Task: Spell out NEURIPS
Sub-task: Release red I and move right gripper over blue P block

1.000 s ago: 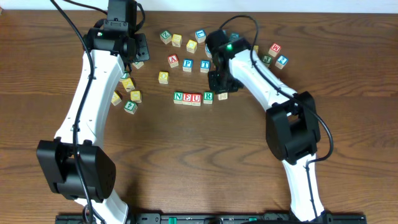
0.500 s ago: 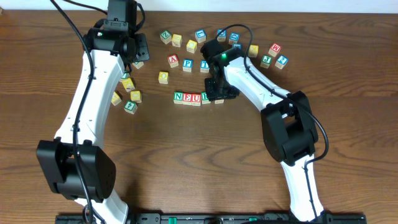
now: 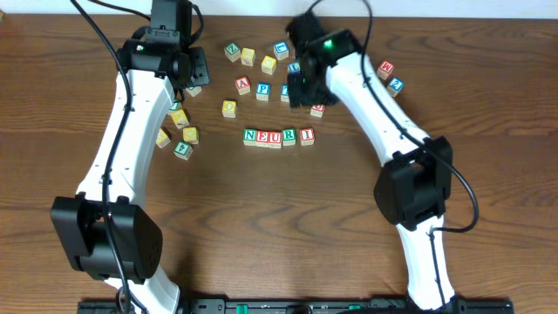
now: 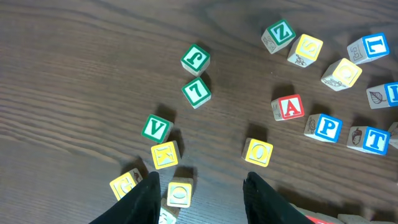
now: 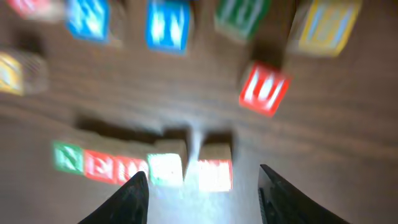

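Five cubes, N, E, U, R and I, form a row mid-tabletop. P, lying far of the row, and a seventh cube are unplaced. Right gripper hovers beyond the row, jaws apart and empty. Left gripper is likewise apart and empty.

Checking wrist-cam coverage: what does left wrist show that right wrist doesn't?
Left wrist only: sharp loose cubes, green J and green V. Right wrist only, blurred: the spelled row, green N cube leftmost, red end cube rightmost after a small gap, plus a loose red cube beyond. Shared: the dark wooden table; left gripper and right gripper each with jaws apart, gripping nothing. Right wrist's two blue cubes may be P and T; too blurred to tell.
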Motion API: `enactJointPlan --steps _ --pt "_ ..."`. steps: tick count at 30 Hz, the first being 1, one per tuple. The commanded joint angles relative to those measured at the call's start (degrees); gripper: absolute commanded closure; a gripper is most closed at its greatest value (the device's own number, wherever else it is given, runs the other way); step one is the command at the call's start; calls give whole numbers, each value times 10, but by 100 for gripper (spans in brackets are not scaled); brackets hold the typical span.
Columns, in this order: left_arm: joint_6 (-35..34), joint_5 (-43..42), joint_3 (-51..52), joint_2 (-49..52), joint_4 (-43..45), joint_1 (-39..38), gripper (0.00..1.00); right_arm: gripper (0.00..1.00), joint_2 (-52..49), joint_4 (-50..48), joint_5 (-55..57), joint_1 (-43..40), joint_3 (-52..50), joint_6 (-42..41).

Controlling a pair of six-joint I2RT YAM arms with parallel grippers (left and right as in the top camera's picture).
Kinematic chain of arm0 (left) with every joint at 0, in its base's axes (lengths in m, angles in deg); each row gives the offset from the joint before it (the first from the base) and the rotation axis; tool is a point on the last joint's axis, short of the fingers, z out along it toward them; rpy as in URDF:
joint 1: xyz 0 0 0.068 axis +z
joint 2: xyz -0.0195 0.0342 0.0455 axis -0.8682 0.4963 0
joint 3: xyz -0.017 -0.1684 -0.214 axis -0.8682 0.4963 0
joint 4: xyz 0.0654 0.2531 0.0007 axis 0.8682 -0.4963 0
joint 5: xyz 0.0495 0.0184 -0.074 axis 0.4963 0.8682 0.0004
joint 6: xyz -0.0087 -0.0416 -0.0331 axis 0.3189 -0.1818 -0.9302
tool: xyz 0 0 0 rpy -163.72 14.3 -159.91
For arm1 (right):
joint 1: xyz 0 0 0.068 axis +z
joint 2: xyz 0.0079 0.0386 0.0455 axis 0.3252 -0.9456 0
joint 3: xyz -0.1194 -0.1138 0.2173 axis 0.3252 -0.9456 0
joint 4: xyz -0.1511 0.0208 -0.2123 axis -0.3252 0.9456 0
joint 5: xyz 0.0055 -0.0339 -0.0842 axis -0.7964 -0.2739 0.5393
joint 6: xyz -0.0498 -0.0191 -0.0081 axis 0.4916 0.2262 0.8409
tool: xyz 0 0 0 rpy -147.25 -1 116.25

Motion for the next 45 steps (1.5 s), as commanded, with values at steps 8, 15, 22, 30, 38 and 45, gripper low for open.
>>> enactJointPlan --steps 8,15,22,30,38,45 --pt "10 35 -8 -1 2 23 57 45 -10 -196 -11 13 20 -6" --pt "10 35 -8 -1 -5 68 57 45 -64 -254 22 49 20 -40" --pt "10 35 -8 -1 -15 81 57 48 -102 -278 78 67 20 -49" --pt "10 35 -8 -1 -21 81 57 53 -125 -293 91 73 20 -54" --pt "10 35 -8 -1 -24 81 57 53 -152 -311 89 76 20 -55" --pt "10 35 -8 -1 -24 81 57 57 -163 -317 90 76 20 -55"
